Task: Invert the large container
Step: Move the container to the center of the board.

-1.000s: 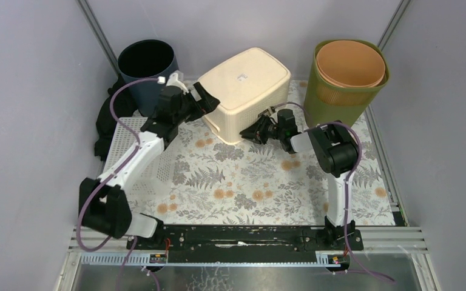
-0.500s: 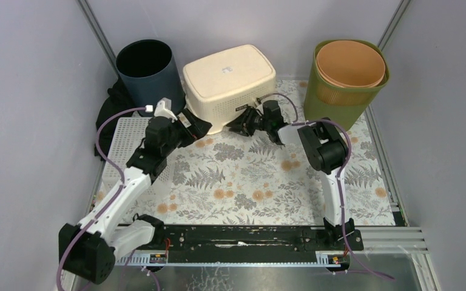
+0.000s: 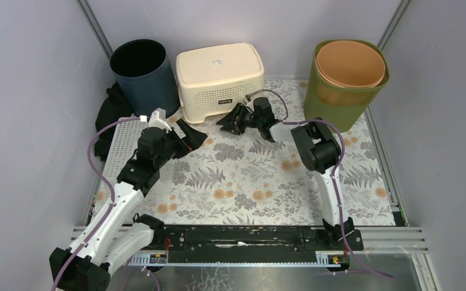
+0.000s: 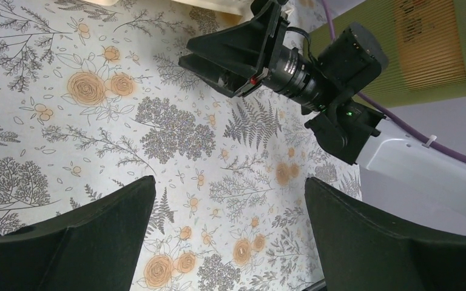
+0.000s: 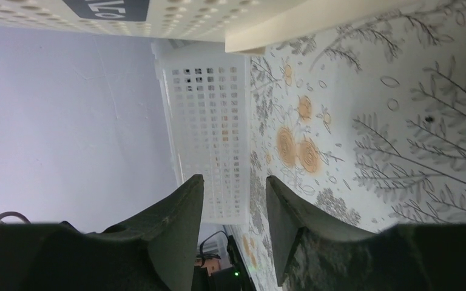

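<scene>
Hovering part-open, empty right gripper beside upturned cream perforated plastic container at far edge of table; holding left gripper wide, empty.

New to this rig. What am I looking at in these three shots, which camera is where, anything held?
Two small robot arms are bolted at the table's near edge, each ending in a two-finger gripper. The wide shot looks down from above and behind them. The other two come from wrist cameras, so the dark shapes at the bottom are each arm's own fingers. Laid out in front: a floral mat, a cream container standing upside down, a dark blue bin, a green bin with an orange bin nested inside, and a white perforated tray. The left gripper and right gripper are both open, holding nothing.
</scene>
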{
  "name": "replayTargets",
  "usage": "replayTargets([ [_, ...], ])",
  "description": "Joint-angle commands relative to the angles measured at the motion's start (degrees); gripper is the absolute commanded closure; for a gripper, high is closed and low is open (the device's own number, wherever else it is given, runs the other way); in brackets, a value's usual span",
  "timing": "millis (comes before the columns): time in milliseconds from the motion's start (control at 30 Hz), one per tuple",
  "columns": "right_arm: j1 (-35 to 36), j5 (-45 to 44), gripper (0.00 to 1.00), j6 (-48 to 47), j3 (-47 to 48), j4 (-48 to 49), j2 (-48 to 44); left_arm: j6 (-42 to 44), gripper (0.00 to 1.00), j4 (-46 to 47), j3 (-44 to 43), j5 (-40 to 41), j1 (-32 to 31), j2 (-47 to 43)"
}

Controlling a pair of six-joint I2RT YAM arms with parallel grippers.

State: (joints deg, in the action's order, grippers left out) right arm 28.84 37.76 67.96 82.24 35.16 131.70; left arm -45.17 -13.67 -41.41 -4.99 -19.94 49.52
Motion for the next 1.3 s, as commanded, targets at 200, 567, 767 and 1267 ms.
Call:
replayTargets([
  [200,-1.1,1.6,0.4,-8.1,-11.1,0.7,-12.1,1.7,0.0,-4.8,-2.0,-1.6,-0.4,-4.4],
  [567,-1.0,-2.7,0.28,-27.3,-14.5,-26.6,-32.5,5.0,0.0,-9.9,-7.0,-2.0,-0.4,-5.6],
  [767,-1.4,-10.3,0.27,-36.9,-6.7,-43.6,-39.9,5.5,0.0,-10.1,-7.9,-1.9,-0.3,-5.0],
  [1267,-16.4,-24.3,0.25,-47.1,15.4,-62.5,-45.4,6.4,0.0,-9.3,-6.9,-2.7,-0.4,-3.2],
])
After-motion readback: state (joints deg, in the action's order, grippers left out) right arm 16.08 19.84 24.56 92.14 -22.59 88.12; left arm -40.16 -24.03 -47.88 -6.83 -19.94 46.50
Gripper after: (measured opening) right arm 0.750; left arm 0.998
